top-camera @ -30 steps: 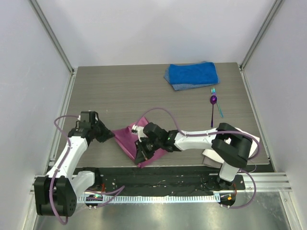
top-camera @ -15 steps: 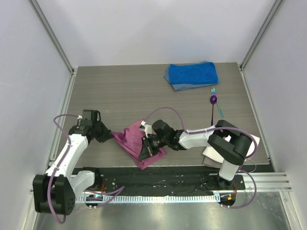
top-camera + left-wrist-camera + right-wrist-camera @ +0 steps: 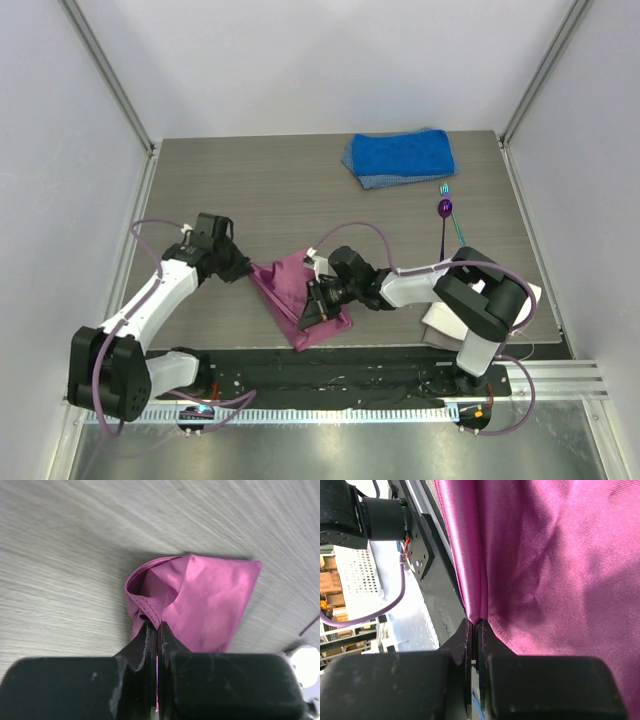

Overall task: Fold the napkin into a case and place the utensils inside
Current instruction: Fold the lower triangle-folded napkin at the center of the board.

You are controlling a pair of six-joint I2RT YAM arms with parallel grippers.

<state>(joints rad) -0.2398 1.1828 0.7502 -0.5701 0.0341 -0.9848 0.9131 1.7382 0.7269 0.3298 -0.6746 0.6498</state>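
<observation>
Step in hand: the fold, not yet the loading. The napkin [image 3: 292, 290] lay at 6 o'clock on the table [image 3: 250, 190], bunched into a rough wedge with its point toward the near edge; no narrow pocket was formed yet. The left gripper [image 3: 243, 270] had its jaws pressed together on the napkin's 9 o'clock corner, where the left wrist view showed the hem curled into a small loop just ahead of the tips. The right gripper [image 3: 312, 305] was clamped on a doubled edge at the napkin's 5 o'clock side, with two layers of cloth between the jaws in the right wrist view. The spoon [image 3: 444, 225] and fork [image 3: 456, 228] lay side by side at 2 o'clock, well apart from the napkin and untouched. Judgement: the next move calls for both arms to carry their pinched edges together, low over the wood, so the layers lie flat as a strip before either lets go. Edges: the napkin's 6 o'clock tip sat at the black rail [image 3: 350, 375]; whether it overhung I could not tell. Open room lay toward 12 and 10 o'clock. The towel [image 3: 400, 157] at 1 o'clock limited the far right.
</observation>
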